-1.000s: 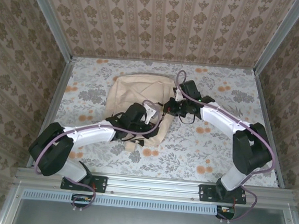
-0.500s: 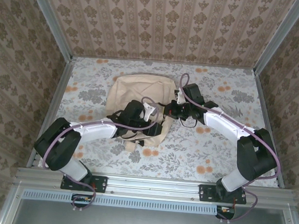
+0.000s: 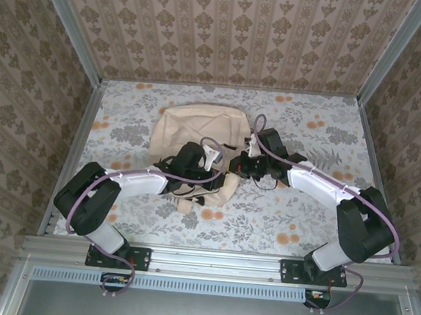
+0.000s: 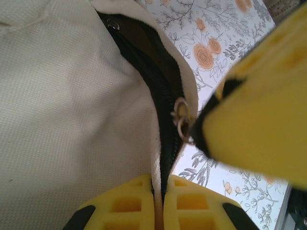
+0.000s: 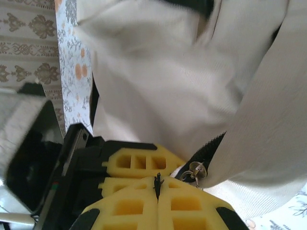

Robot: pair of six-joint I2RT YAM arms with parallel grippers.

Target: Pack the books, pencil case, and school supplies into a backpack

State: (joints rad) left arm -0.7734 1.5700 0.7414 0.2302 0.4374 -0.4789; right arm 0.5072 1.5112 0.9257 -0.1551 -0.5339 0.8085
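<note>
The backpack (image 3: pixel 187 126) lies slumped at the centre of the desk (image 3: pixel 301 217). The left tool (image 4: pixel 160 199) is closed on the cream edge beside the zipper. The right tool (image 5: pixel 157 184) is closed, contents indeterminate, with the zipper ring (image 5: pixel 194 168) just beside it. The fabric looks soft and light and is likely to bunch, so grip it at seams or pulls.

A: Where is there room to pass?
B: Over the tabletop (image 3: pixel 279 216): its right half and near strip lie open.
A: What's in the way?
B: The backpack (image 3: pixel 187 126) at centre-left, with the left arm (image 3: pixel 138 181) and right arm (image 3: pixel 315 182) reaching its near-right edge.
</note>
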